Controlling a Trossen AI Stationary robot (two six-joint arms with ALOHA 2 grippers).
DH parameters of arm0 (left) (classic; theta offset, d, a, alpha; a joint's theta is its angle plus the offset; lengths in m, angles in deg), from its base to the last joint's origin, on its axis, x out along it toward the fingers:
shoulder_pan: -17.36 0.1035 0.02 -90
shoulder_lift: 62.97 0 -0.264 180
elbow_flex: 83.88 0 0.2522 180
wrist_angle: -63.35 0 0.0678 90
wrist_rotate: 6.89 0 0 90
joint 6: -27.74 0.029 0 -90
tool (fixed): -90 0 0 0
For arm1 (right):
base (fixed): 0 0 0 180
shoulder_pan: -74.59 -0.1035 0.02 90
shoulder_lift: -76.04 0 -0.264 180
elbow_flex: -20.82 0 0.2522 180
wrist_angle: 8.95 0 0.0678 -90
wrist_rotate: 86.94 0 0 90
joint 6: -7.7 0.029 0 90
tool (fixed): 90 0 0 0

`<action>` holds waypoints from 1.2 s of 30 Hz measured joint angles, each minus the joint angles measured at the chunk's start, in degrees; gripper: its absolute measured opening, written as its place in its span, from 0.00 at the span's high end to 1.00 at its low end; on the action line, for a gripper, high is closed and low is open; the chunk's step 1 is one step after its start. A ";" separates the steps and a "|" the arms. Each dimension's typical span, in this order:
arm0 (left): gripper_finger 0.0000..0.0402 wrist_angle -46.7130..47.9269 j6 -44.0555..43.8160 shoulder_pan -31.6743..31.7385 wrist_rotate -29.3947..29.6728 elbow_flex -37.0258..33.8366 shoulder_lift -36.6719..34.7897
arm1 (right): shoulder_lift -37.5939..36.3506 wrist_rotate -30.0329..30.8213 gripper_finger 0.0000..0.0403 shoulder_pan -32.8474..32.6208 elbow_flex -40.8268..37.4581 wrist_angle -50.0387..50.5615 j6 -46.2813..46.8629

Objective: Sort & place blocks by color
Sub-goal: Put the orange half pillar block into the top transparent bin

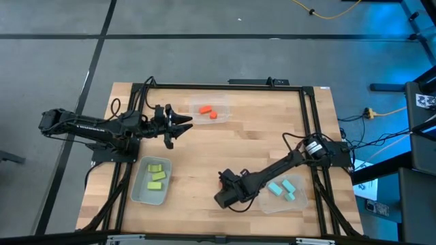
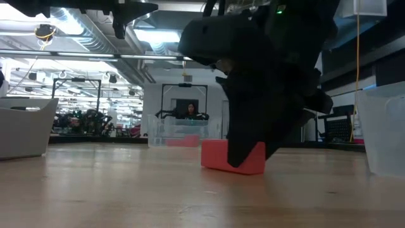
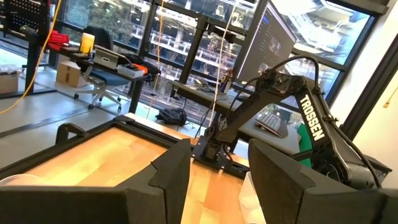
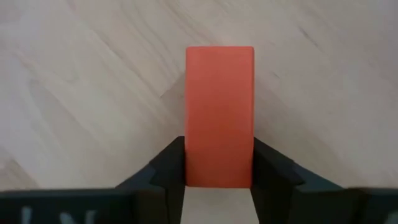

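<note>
An orange-red block (image 4: 219, 99) lies flat on the wooden table near its front edge, between the fingers of my right gripper (image 4: 219, 149). In the high view my right gripper (image 1: 223, 197) hides it; the low view shows the block (image 2: 215, 155) on the table under the gripper. My left gripper (image 1: 178, 126) is open and empty, above the table beside the far bin (image 1: 225, 105), which holds two orange-red blocks (image 1: 204, 109). Three yellow-green blocks (image 1: 157, 175) lie in the left bin (image 1: 139, 194). Three light blue blocks (image 1: 276, 187) lie in the right bin (image 1: 303, 201). My right gripper pinches the block's two long sides (image 4: 189, 134) between its two fingers (image 4: 165, 168), near one end of the block. The fingers come from above, slanting down, and lie along the block. The block's underside rests on the table (image 2: 209, 170).
Three clear bins stand on the table: far middle, near left, near right. Black frame rails (image 1: 310, 129) run along the table's sides. The bare wood (image 1: 238, 146) between the bins is open. The room beyond shows desks and a person far off.
</note>
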 joint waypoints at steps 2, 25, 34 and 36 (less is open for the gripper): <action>0.62 0.01 0.00 0.00 0.00 0.00 0.00 | -0.01 -0.03 0.66 -0.32 0.03 -0.05 0.01; 0.62 0.09 -0.02 -0.02 -0.68 0.00 0.00 | -35.11 4.78 0.66 2.36 -33.66 -5.31 -13.19; 0.62 0.11 -0.02 -0.02 -0.68 0.00 0.00 | -59.87 1.83 0.66 6.31 -60.26 -42.21 -21.12; 0.62 0.09 -0.02 -0.02 -0.70 0.00 0.00 | -62.18 1.70 0.66 7.53 -62.65 -49.43 -22.88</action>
